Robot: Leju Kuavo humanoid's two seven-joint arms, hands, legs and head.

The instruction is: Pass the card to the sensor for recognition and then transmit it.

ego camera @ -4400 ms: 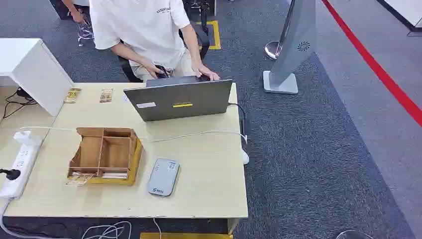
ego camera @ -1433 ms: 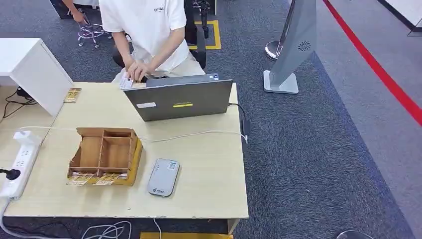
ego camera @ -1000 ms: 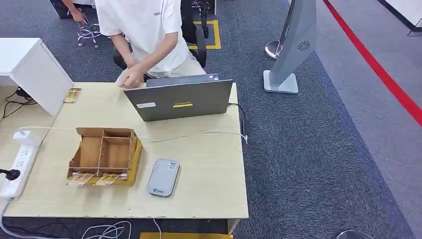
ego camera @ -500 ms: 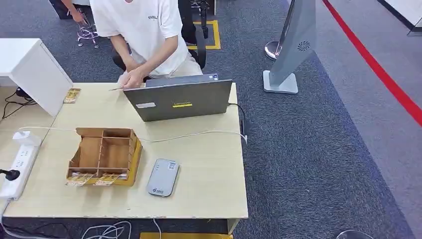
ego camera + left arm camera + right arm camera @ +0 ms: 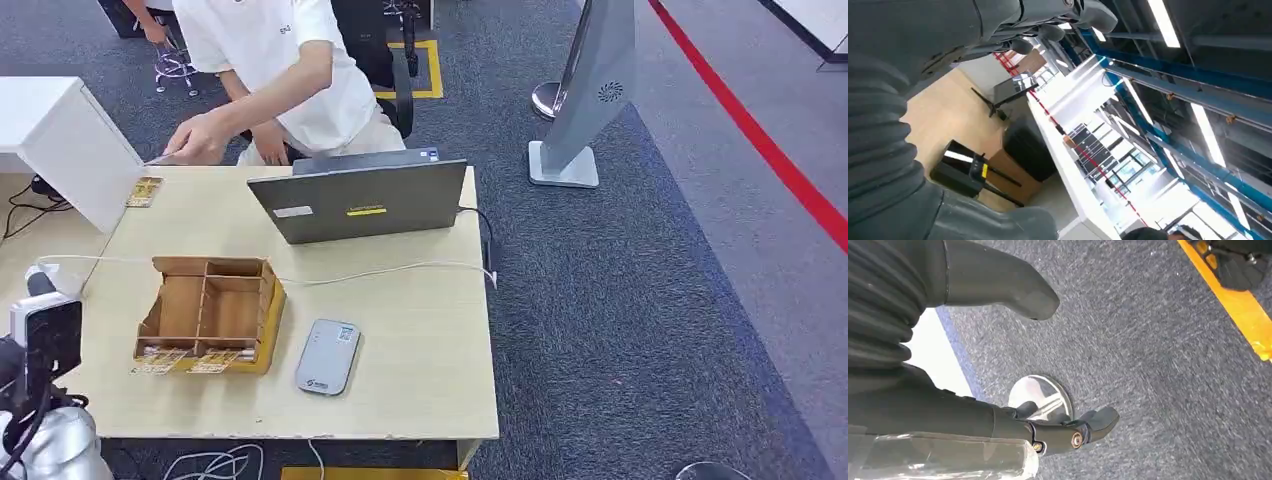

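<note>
A pale wooden bench [image 5: 420,330] carries a brown cardboard divided tray [image 5: 210,308] near its front left corner, with small printed cards [image 5: 188,364] lying at the tray's front edge. Just beside it, toward the front edge, lies a flat grey card sensor [image 5: 328,355]. A grey open laptop [image 5: 360,200] stands near the back edge. A person in a white shirt [image 5: 270,60] reaches toward the back left corner. The left hand [image 5: 1048,25] holds nothing, fingers apart; the right hand [image 5: 998,365] hangs open over the carpet. The left hand should probably reach toward the person's outstretched hand, taking the offered card
</note>
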